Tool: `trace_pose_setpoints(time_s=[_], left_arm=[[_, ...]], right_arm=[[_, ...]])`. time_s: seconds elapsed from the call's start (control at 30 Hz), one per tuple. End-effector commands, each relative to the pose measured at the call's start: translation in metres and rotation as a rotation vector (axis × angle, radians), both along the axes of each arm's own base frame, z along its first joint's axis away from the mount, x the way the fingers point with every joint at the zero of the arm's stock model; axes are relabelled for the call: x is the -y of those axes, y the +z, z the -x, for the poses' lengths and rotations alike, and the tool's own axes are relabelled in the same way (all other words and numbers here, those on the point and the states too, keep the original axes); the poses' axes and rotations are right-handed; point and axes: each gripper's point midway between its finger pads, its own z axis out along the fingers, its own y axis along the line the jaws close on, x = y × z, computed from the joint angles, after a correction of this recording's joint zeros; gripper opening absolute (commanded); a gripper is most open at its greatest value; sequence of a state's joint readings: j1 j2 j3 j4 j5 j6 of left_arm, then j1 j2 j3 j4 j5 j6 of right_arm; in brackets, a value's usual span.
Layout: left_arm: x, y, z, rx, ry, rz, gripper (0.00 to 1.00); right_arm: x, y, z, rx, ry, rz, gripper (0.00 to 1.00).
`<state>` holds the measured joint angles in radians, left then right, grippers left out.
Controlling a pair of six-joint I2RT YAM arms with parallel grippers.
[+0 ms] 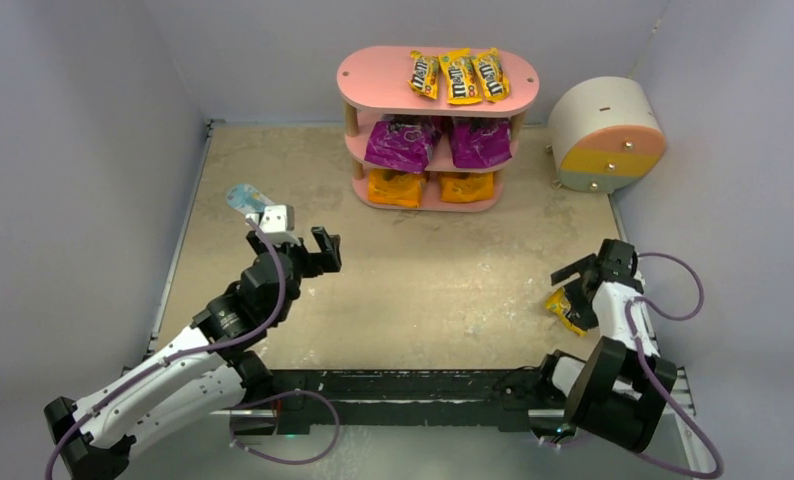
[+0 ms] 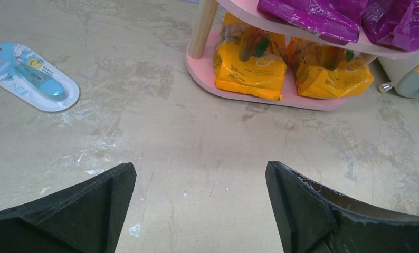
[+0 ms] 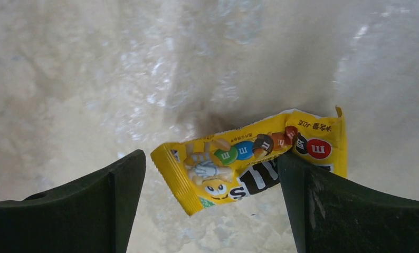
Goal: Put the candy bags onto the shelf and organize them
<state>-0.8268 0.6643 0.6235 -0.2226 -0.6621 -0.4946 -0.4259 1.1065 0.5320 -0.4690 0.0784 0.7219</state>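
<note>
Right gripper (image 3: 210,157), jaws spread wide, one pressing on the last yellow M&M's packet (image 3: 249,158) lying on the table (image 1: 423,280), well apart from the shelf (image 1: 373,75). Risks closing off-centre, pinching one crinkly end, dropping it mid-carry. Left gripper (image 2: 199,174) agape, empty.

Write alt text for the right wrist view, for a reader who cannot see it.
A yellow M&M's packet lies slantwise on the mottled pale table, between the wide-open black jaws at the bottom corners. Its right end runs behind one jaw.
</note>
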Motion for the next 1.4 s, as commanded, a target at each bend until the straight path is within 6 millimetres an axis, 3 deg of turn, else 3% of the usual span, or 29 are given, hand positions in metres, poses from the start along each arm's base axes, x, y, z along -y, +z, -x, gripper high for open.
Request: trace_pose_setpoints(time_s=[0.0,0.13,0.3,0.43,0.53,0.63,0.73,0.87,1.0,1.27,1.37], left_arm=[[-0.004,0.012,0.000,0.038,0.015,0.031,1.00],[-0.003,0.011,-0.001,0.041,0.012,0.030,1.00],[0.002,0.008,-0.002,0.024,-0.004,0.021,1.00],[0.010,0.005,-0.003,0.016,-0.033,0.021,1.00],[0.017,0.004,-0.003,0.006,-0.061,0.018,1.00],[0.023,0.002,-0.004,-0.002,-0.090,0.016,1.00],[0.029,0.001,-0.004,-0.007,-0.115,0.012,1.00],[0.038,-0.002,-0.004,-0.022,-0.151,0.011,1.00],[0.049,-0.008,-0.003,-0.049,-0.195,0.013,1.00],[0.058,-0.018,-0.001,-0.092,-0.231,0.009,1.00],[0.059,-0.019,0.000,-0.097,-0.236,0.012,1.00]], right_arm=[[-0.049,0.008,-0.021,0.161,0.137,-0.188,0.94],[-0.101,0.013,-0.028,0.237,0.267,-0.238,0.93],[-0.175,0.011,-0.025,0.203,0.480,-0.297,0.94],[-0.223,0.055,-0.037,0.305,0.748,-0.240,0.95],[-0.216,0.084,-0.042,0.335,0.864,-0.107,0.95],[-0.190,0.088,-0.035,0.297,0.825,0.009,0.94],[-0.167,0.077,-0.025,0.248,0.766,0.086,0.90],[-0.154,0.051,-0.010,0.176,0.705,0.095,0.82],[-0.162,0.030,-0.014,0.161,0.721,0.018,0.71],[-0.145,0.019,-0.029,0.130,0.772,0.121,0.69],[-0.159,0.014,-0.023,0.136,0.830,0.040,0.69]])
